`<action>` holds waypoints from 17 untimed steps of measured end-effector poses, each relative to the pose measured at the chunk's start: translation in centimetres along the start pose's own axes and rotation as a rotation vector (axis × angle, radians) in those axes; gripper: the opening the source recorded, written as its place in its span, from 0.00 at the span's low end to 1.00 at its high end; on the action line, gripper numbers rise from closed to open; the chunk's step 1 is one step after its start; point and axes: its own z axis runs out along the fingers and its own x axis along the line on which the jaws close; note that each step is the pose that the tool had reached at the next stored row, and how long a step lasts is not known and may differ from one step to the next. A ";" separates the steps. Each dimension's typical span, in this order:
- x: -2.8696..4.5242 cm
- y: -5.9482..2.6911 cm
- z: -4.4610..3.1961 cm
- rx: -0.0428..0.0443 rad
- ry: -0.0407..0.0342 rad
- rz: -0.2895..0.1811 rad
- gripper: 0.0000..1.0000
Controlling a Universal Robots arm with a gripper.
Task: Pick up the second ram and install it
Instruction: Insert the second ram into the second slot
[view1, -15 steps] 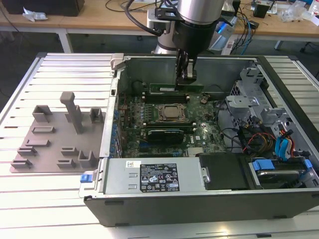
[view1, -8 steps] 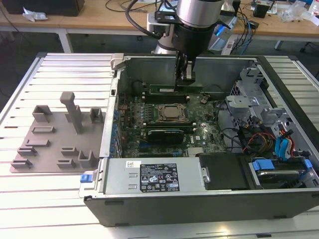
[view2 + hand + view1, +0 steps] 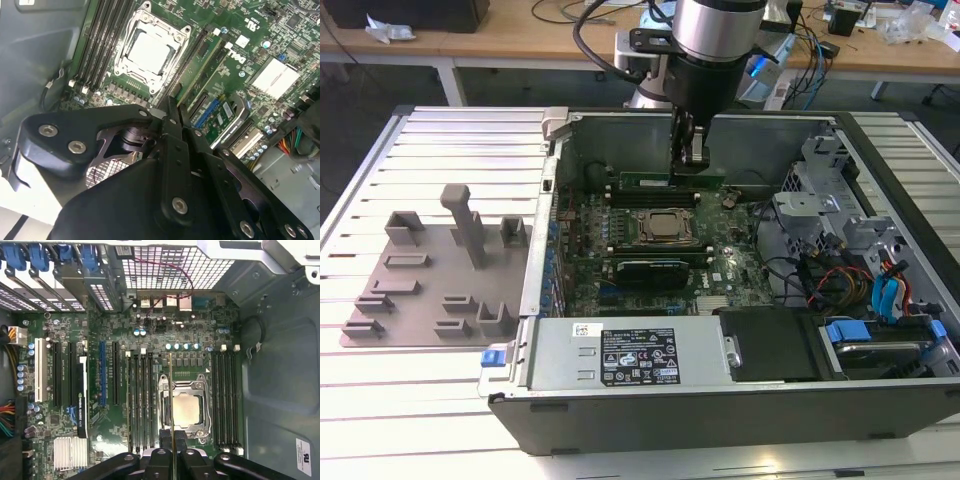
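Note:
My gripper [image 3: 688, 158] reaches down into the open computer case, shut on the second ram [image 3: 670, 181]. It is a narrow green stick, held level and on edge by its middle. It hangs over the motherboard [image 3: 720, 275], just behind the processor socket [image 3: 665, 227] and by the far memory slots. In the first wrist view the ram [image 3: 171, 395] appears edge-on as a thin line. There it runs across the left part of the socket [image 3: 186, 407], pinched between the fingertips [image 3: 163, 440]. Whether it touches a slot I cannot tell. The second wrist view has the ram [image 3: 199, 67] reaching out from the gripper [image 3: 172, 107].
A grey plastic holder tray [image 3: 430, 270] lies on the slatted table at the exterior view's left. The case's metal walls [image 3: 545, 220] ring the board. A power supply [image 3: 620, 355] lies along the near side. Drive cages and cables [image 3: 860, 260] crowd the exterior view's right.

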 end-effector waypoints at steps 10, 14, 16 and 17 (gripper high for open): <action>-1.03 -0.02 0.96 0.0000 0.0000 0.000 0.13; -1.28 -0.03 1.35 0.0000 0.0000 0.000 0.13; -1.38 -0.03 1.58 0.0001 -0.0001 0.000 0.13; -1.45 -0.03 1.67 0.0000 0.0001 0.000 0.13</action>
